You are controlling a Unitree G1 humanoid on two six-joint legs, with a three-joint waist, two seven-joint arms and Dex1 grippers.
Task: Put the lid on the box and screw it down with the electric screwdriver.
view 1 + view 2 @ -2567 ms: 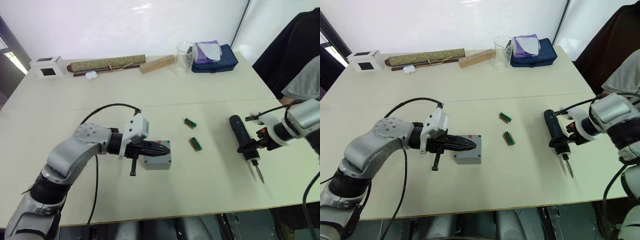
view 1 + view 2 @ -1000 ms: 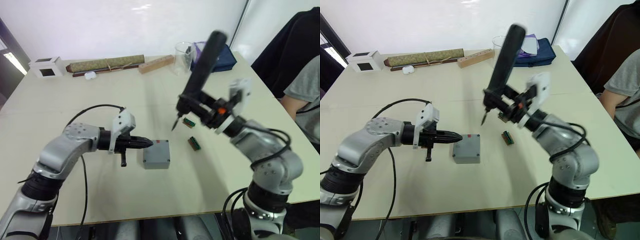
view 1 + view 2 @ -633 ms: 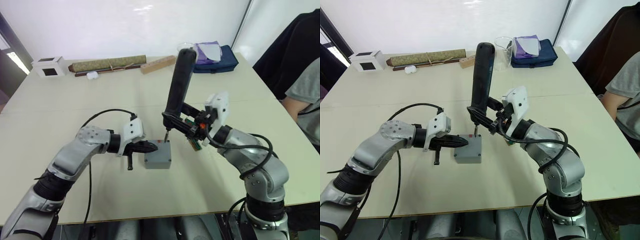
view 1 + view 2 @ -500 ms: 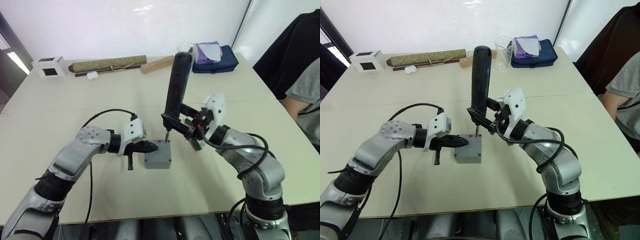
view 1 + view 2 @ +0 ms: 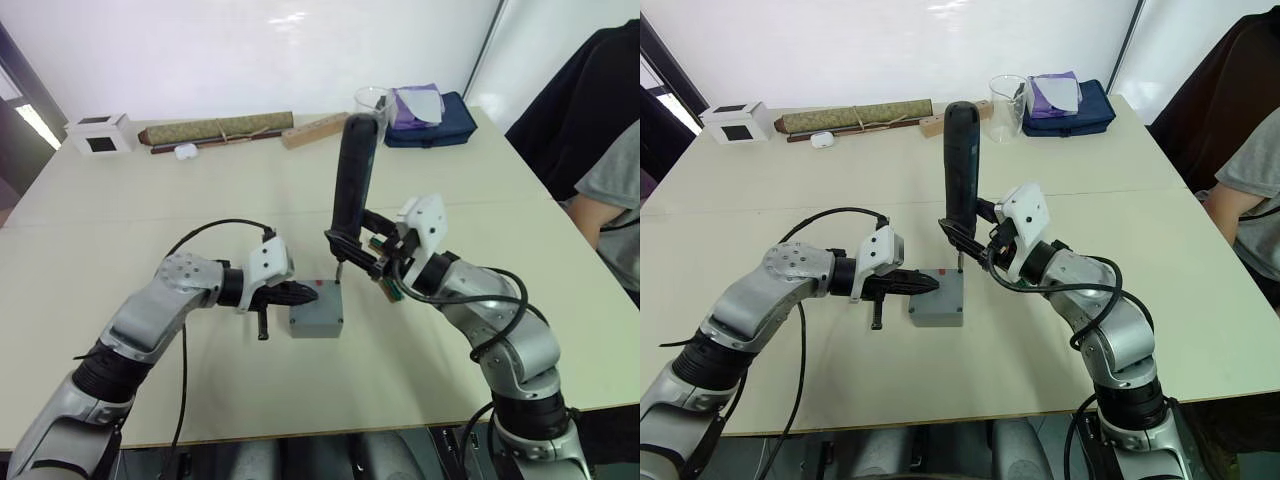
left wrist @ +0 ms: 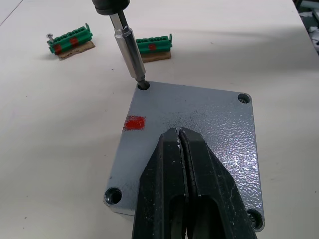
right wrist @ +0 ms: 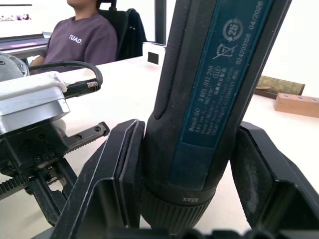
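Standing nearly upright over the middle of the table (image 5: pixel 120 200), the electric screwdriver (image 5: pixel 960 165) is being pinched low on its barrel by the right gripper (image 5: pixel 972 243), one black finger on each side of the blue-black body. Its metal bit (image 6: pixel 128 45) is sitting right in a corner screw hole of the lid (image 6: pixel 194 134), the far corner on the red mark's side. The lid is lying flat on the box (image 5: pixel 316 310), edges lined up, the small red mark (image 6: pixel 133 123) facing up.

The left gripper (image 5: pixel 296 293) is coming in from the robot's left with its two fingers (image 6: pixel 169 184) pressed together, tips resting over the top of the lid and holding nothing. From the left wrist view, three other corner holes are showing around those fingers.

Just beyond the box, two small green terminal blocks (image 6: pixel 71 41) are lying on the table, close to the bit and to the right forearm, with one mostly hidden behind the arm in the head views.

Along the far edge, well apart from the work: a white cube with a dark window (image 5: pixel 98 133), a small white object (image 5: pixel 182 151), a long rolled greenish scroll (image 5: pixel 215 128), a wooden block (image 5: pixel 315 129), a clear beaker (image 5: pixel 1006 94) and a dark blue pouch with purple cloth on it (image 5: pixel 430 115). A person (image 5: pixel 590 130) is sitting at the robot's right side of the table.
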